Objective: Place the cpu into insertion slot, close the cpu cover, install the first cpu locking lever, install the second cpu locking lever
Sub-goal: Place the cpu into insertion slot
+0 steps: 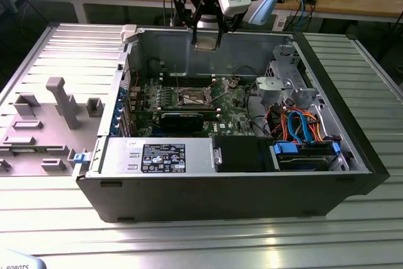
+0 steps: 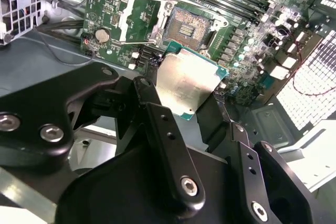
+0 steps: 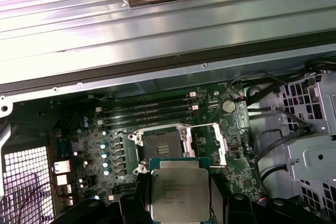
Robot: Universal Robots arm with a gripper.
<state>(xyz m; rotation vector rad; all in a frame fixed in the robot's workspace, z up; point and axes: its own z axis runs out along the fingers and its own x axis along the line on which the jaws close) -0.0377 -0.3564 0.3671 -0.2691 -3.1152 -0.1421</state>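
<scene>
Gripper [image 1: 206,34] hangs over the far side of an open computer case [image 1: 220,201], which sits on a ribbed metal table [image 1: 189,240]. Its black fingers [image 2: 152,108] are clamped on two opposite edges of the chip [image 2: 190,85], holding it flat with the dull silver top facing the cameras in both wrist views. The chip [image 3: 179,195] is in the air, clear of the green circuit board [image 3: 105,129] and not yet over the socket [image 3: 163,148].

The socket [image 2: 189,24] lies bare, its dark centre uncovered. The cover [image 3: 219,146], a thin silvery frame, is swung open and stands just beside the socket, on the side towards the round coin battery [image 2: 101,35]. A row of long memory slots [image 3: 147,111] runs along another side of the socket.

In the exterior view the socket [image 1: 194,97] is near the middle of the case. A labelled power supply [image 1: 157,155] lines the near wall, blue and orange cables [image 1: 302,124] bunch at the exterior view's right, and a grey moulded tray [image 1: 44,124] lies outside the case at its left.
</scene>
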